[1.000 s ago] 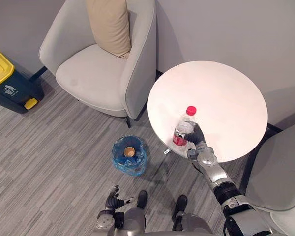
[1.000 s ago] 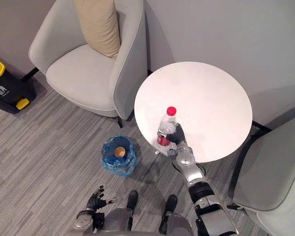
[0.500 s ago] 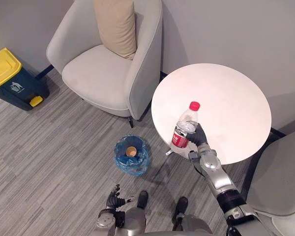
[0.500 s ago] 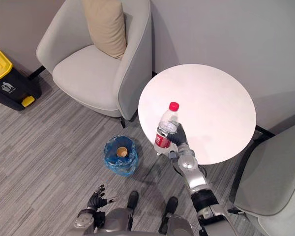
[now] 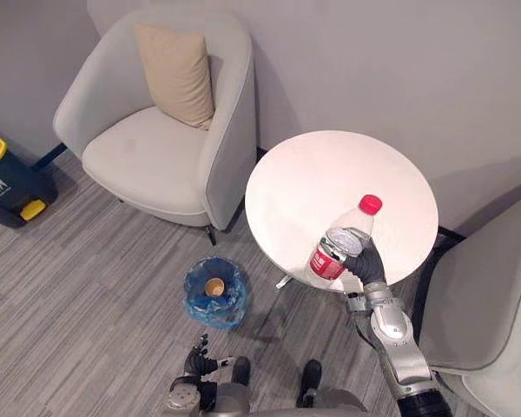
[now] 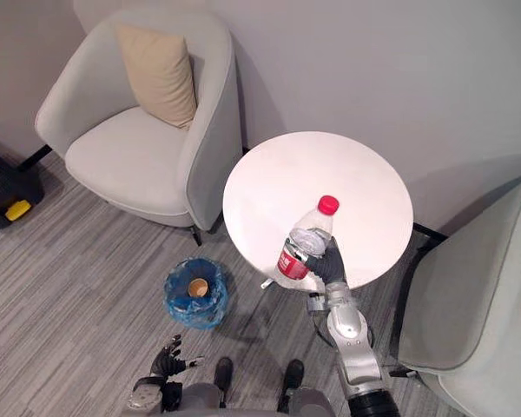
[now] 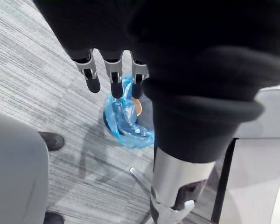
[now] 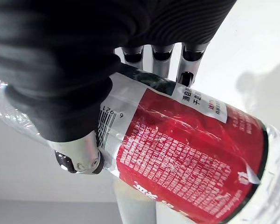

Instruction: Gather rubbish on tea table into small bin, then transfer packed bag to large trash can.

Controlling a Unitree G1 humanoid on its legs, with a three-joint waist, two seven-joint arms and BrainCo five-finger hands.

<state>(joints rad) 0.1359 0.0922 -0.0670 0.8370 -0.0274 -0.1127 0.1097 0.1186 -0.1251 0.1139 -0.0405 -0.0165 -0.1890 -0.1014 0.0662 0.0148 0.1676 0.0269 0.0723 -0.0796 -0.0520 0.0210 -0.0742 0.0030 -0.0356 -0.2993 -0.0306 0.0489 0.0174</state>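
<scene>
The right hand has its fingers curled tight round the plastic bottle, thumb pressed on the red label, so the bottle is clamped in the hand and tilted with its red cap up and away from the robot. It appears to be held clear of the desk, over the desk's near edge. The small bin, lined with a blue bag and already holding a paper cup, stands on the floor just beside the desk, on the robot's left of the desk's foot. The left hand hangs low, on the robot's side of the desk and left of it, with its fingers apart and relaxed, holding nothing. The step in hand looks like carrying the bottle across to the bin. To do it well, the grip should stay firm on the slick label while the arm swings off the desk edge toward the bin, and the bottle should be brought low over the bag's mouth before the fingers let go, since a drop from high or off-centre could bounce off the rim or tip the light bin. The yellow-lidded large trash can sits well apart from the desk, beyond the armchair.
</scene>
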